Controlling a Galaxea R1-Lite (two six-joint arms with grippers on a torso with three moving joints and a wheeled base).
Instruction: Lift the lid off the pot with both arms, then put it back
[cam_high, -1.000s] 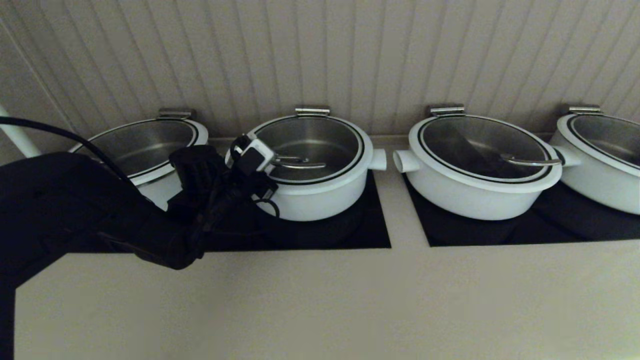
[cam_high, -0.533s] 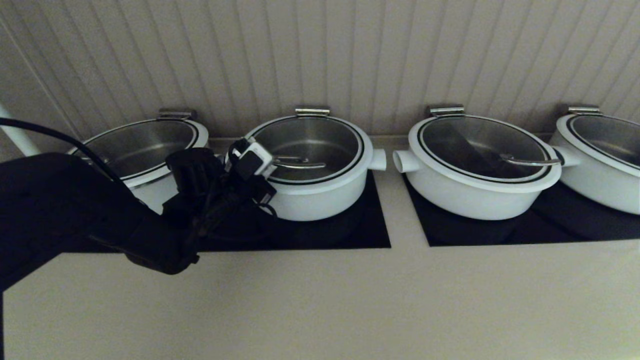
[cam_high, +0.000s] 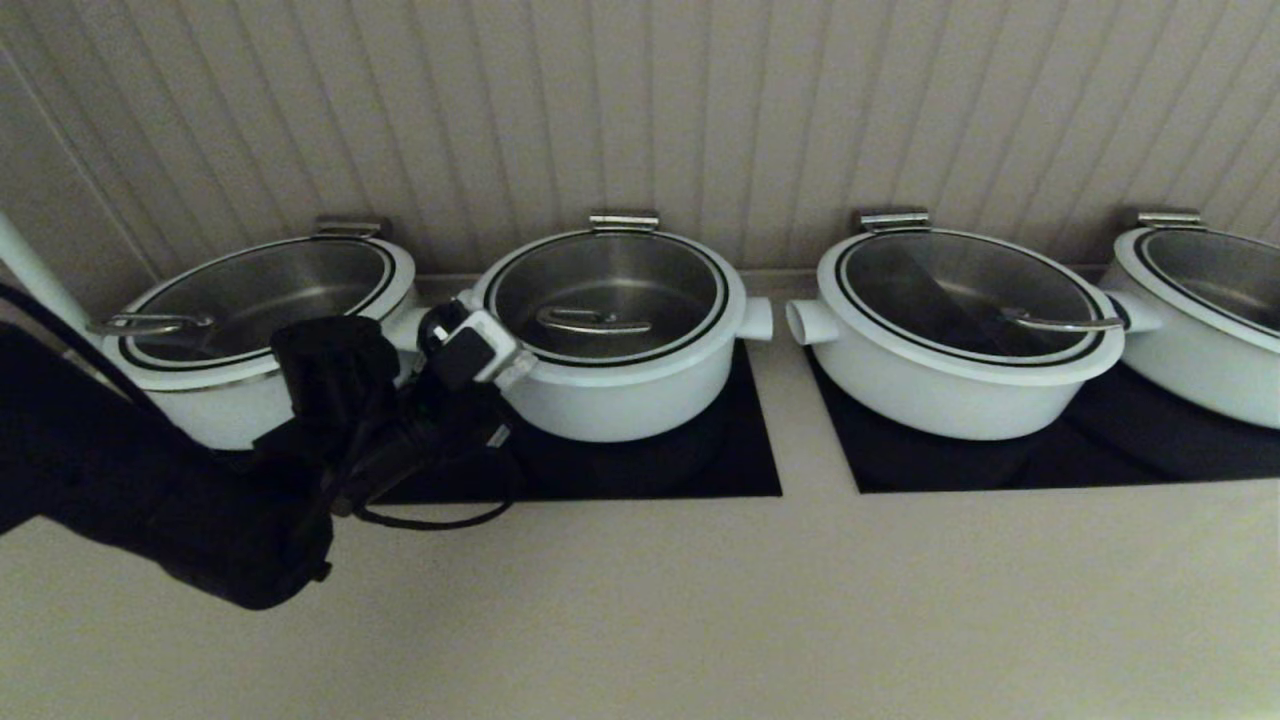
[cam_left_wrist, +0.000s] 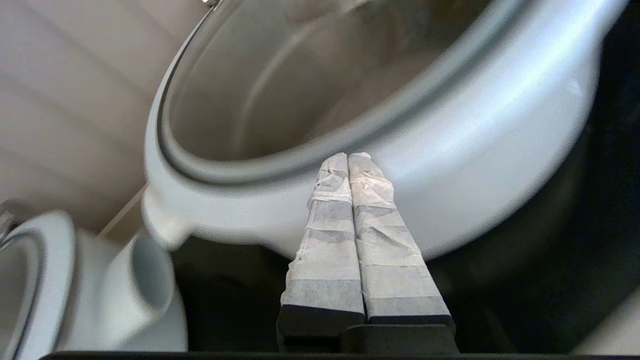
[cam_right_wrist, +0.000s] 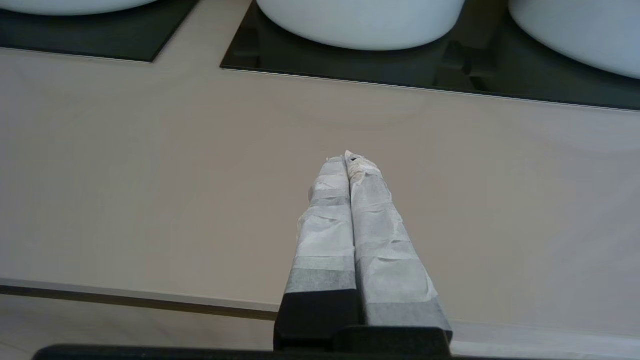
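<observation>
While lid (cam_high: 608, 300) sits level on pot (cam_high: 620, 395) | handle crosswise | left claw (cam_left_wrist: 348, 159) pressed together beside pot

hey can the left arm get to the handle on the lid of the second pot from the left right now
Probably yes. The left tool, shut and empty, sits low beside the pot, below its rim. Nothing covers the lid or its handle, so it would have to rise and open first.
</observation>
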